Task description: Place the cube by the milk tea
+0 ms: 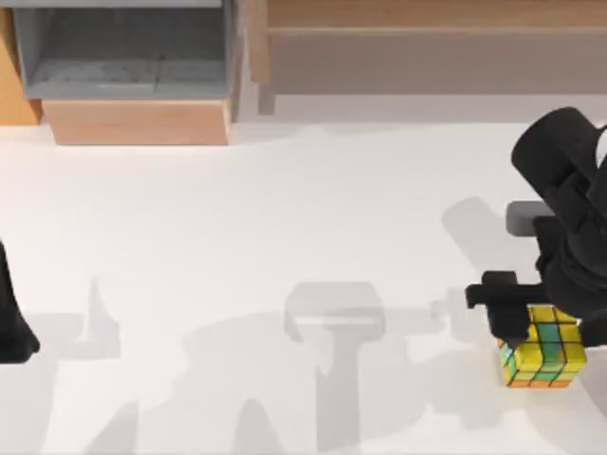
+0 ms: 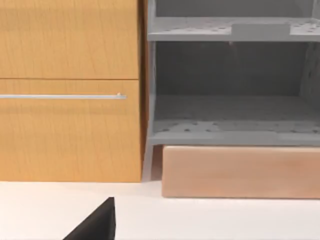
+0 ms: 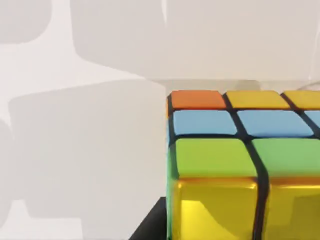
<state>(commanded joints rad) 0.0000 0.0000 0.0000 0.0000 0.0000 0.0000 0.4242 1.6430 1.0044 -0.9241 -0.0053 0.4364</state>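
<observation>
The cube [image 1: 545,358], with yellow, green, orange and blue squares on dark grid lines, sits on the white table near its front right corner. My right gripper [image 1: 527,325] hangs right over the cube's far side, with the black arm covering part of its top. The right wrist view has the cube [image 3: 240,165] very close, with a dark piece of the gripper against its lower edge. The milk tea is out of view. My left arm [image 1: 11,322] is parked at the table's left edge.
A wooden cabinet with a grey open shelf [image 1: 128,62] stands at the back left, and a wooden ledge [image 1: 427,24] runs along the back right. In the left wrist view, the grey shelf [image 2: 230,115] and a wooden drawer front [image 2: 70,95] face the left arm.
</observation>
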